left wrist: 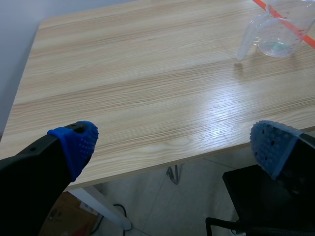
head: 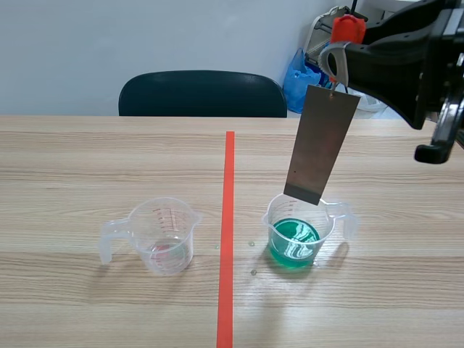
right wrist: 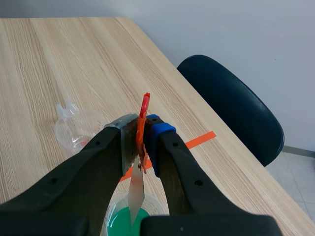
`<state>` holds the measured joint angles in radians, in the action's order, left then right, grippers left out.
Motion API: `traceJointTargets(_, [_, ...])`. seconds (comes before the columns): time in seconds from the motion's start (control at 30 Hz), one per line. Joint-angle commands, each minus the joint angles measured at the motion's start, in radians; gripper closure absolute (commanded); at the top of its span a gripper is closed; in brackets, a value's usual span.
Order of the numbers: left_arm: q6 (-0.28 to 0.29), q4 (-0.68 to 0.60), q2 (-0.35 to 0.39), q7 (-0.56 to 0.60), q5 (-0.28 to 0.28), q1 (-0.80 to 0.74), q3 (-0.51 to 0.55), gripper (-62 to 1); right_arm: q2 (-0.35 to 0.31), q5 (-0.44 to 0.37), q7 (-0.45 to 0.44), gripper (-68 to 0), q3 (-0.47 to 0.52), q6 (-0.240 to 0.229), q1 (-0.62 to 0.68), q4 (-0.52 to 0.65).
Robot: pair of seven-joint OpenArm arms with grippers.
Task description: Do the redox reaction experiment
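Note:
A grey metal plate [head: 321,145] hangs tilted from an orange-red clip [head: 348,27], and my right gripper [head: 338,52] is shut on that clip, high above the table at the right. The plate's lower edge is about level with the rim of a clear beaker of green liquid [head: 299,233]. In the right wrist view the plate [right wrist: 136,189] points down from my right gripper [right wrist: 141,125] over the green beaker [right wrist: 118,219]. A second clear beaker [head: 163,235] with a pinkish trace stands left of the tape line. My left gripper [left wrist: 172,142] is open over the table's near left corner, far from that beaker [left wrist: 278,34].
An orange-red tape line [head: 227,232] runs down the table between the two beakers. A dark chair [head: 203,94] stands behind the far edge, with a blue bag [head: 299,76] to its right. A few droplets lie on the table near the green beaker.

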<state>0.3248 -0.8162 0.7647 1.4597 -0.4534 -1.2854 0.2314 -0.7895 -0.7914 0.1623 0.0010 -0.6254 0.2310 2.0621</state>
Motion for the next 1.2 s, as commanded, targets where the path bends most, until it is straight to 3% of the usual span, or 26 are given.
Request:
traceJointTargets(0.0, [0.002,-0.004,-0.008,0.017,-0.010,-0.008,-0.005,-62.3,-0.006,-0.014,-0.017,-0.7,0.014,0.005,-0.013,0.018])
traceJointTargets(1.17, [0.003,-0.004,-0.008,0.007,-0.009,0.009,-0.006,-62.3,-0.005,-0.014,-0.011,-0.7,0.014,0.005,-0.013,0.018])
